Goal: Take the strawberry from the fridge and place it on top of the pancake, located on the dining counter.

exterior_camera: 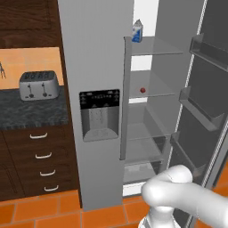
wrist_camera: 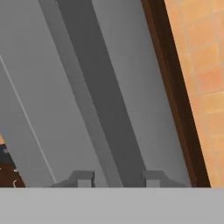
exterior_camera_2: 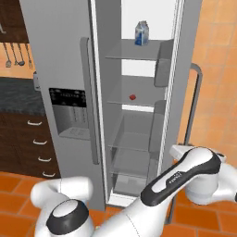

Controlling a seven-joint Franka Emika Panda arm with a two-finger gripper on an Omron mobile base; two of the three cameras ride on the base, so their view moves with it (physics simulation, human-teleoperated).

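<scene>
The grey fridge [exterior_camera: 93,67] [exterior_camera_2: 60,55] stands with its right door swung open. Inside, the tiny dark-red strawberry [exterior_camera: 142,90] [exterior_camera_2: 132,97] lies alone on the middle glass shelf. In the hand view my gripper [wrist_camera: 118,179] is open and empty in front of grey fridge surfaces. The open door's bar handle [exterior_camera_2: 198,92] stands at the right of the right base view, with my bent arm low beside its lower end. The pancake and the dining counter are out of view.
A milk carton [exterior_camera: 137,32] [exterior_camera_2: 141,33] stands on the top shelf. The open door's bins [exterior_camera: 200,107] jut inward on the right. Left of the fridge a toaster [exterior_camera: 39,84] sits on a dark speckled countertop [exterior_camera: 31,111] over drawers [exterior_camera: 42,156]. The floor is orange tile [exterior_camera: 44,209].
</scene>
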